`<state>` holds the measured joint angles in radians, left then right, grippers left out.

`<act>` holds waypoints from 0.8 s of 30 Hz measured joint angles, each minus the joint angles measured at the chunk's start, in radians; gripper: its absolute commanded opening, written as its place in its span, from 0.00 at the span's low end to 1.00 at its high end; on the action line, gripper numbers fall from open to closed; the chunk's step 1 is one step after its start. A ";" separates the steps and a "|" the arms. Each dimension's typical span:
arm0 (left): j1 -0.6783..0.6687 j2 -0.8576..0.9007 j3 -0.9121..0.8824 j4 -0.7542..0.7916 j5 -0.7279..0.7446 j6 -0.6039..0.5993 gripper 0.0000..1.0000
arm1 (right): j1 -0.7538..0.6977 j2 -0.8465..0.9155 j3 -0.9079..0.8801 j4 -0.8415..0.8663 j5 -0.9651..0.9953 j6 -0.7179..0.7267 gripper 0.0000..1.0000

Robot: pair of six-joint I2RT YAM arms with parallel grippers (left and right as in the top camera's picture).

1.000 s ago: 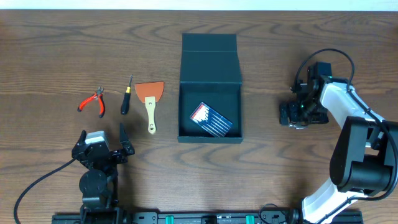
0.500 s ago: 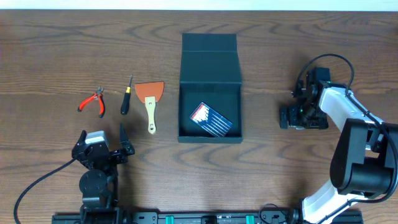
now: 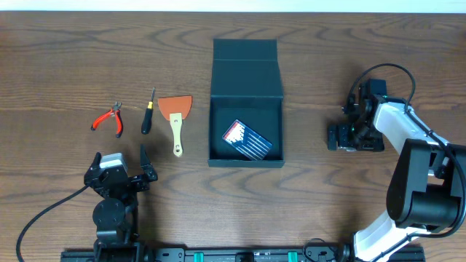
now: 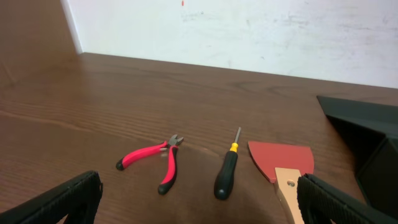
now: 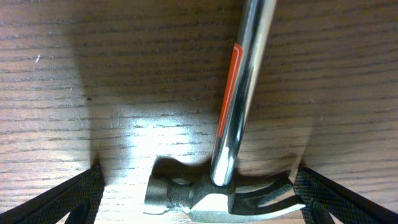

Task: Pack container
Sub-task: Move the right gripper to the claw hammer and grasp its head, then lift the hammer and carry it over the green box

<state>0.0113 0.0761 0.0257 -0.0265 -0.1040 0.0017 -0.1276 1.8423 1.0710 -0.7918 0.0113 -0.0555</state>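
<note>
The dark teal container (image 3: pixel 246 162) stands open at mid-table, its lid (image 3: pixel 246 69) folded back, with a red-and-blue packet (image 3: pixel 247 140) inside. Red pliers (image 3: pixel 109 119), a black screwdriver (image 3: pixel 148 116) and an orange scraper (image 3: pixel 175 116) lie to its left; they also show in the left wrist view (image 4: pixel 155 162), (image 4: pixel 226 171), (image 4: pixel 283 163). My left gripper (image 3: pixel 120 159) is open and empty, just in front of them. My right gripper (image 3: pixel 354 137) points down, right of the container. It is open, its jaws either side of the head of a steel hammer (image 5: pixel 236 124) lying on the table.
The container's corner shows at the right edge of the left wrist view (image 4: pixel 367 124). A white wall stands beyond the table's far edge (image 4: pixel 249 31). The hammer is hidden under my right gripper in the overhead view.
My right wrist shifted slightly over the hammer a second ago and has since held still. The left arm and the tools have not moved.
</note>
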 measured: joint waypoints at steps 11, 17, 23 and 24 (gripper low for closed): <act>0.000 0.000 0.000 0.000 0.000 0.000 0.99 | 0.000 0.000 0.000 0.006 0.000 -0.002 0.92; 0.000 0.000 0.000 0.000 0.000 0.000 0.98 | 0.000 -0.001 0.000 0.010 0.000 -0.007 0.77; 0.000 0.000 0.000 0.000 0.000 0.000 0.99 | 0.000 -0.003 0.000 0.010 0.003 -0.006 0.55; 0.000 0.000 0.000 0.000 0.000 0.000 0.99 | 0.000 -0.003 0.000 0.010 0.004 -0.005 0.53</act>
<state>0.0113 0.0761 0.0257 -0.0265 -0.1040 0.0017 -0.1272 1.8389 1.0706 -0.7822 0.0151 -0.0608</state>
